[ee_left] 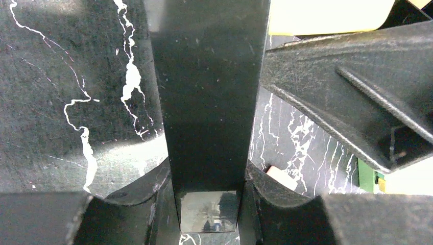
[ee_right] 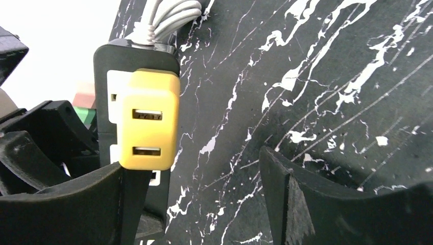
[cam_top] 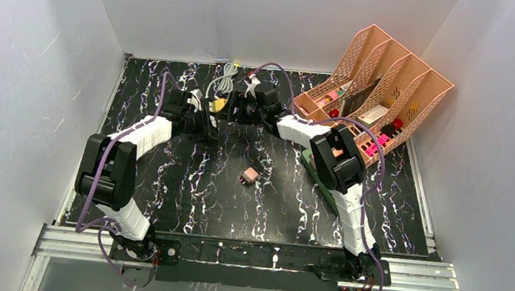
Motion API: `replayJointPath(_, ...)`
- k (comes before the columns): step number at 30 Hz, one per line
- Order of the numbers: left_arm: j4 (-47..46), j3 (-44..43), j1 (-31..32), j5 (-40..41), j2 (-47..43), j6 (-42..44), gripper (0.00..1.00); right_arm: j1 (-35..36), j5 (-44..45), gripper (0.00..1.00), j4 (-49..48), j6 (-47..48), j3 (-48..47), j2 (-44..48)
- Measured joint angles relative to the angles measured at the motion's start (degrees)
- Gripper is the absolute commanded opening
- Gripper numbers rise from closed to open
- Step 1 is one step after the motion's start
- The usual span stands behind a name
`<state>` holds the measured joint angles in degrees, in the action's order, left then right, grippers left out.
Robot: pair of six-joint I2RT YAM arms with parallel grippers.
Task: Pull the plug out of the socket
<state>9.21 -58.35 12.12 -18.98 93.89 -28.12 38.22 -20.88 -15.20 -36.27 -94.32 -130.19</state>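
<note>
A yellow plug (ee_right: 149, 120) with two USB ports sits in a black socket block (ee_right: 135, 56) with a coiled grey cable (ee_right: 168, 15). In the top view the plug (cam_top: 221, 104) lies at the back middle of the table, between the two grippers. My left gripper (ee_left: 208, 178) is shut on the black socket block (ee_left: 209, 102), which fills the gap between its fingers. My right gripper (ee_right: 204, 204) is open and empty. Its left finger (ee_right: 66, 204) is right below the plug, which is not between the jaws.
An orange file rack (cam_top: 377, 79) with small items stands at the back right. A small pink block (cam_top: 249, 176) lies mid-table. A green object (cam_top: 316, 177) lies under my right arm. The grey cable (cam_top: 226, 77) runs to the back wall.
</note>
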Motion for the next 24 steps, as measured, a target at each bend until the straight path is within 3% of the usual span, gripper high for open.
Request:
replayJointPath(10, -1.03, 1.31, 0.07, -0.79, -0.02, -0.17, 0.0, 0.02, -3.58, 0.68, -7.48, -3.13, -1.07, -1.31)
replayJointPath(12, -1.05, 1.31, 0.11, -0.98, -0.02, -0.2, 0.0, 0.02, -3.76, 0.61, -9.66, -3.72, 0.07, -1.14)
replayJointPath(13, -1.05, 1.31, 0.11, -1.07, -0.02, -0.2, 0.0, 0.0, -3.82, 0.52, -10.23, -3.96, 0.42, -1.14)
replayJointPath(16, -1.07, 1.31, 0.11, -1.22, -0.02, -0.24, 0.0, -0.02, -4.17, 0.03, -10.38, -4.26, 0.44, -1.14)
replayJointPath(24, -1.49, 1.31, 0.15, -0.26, -0.02, -0.31, 0.0, -0.33, -4.74, 0.0, -9.01, -4.87, -0.57, -1.14)
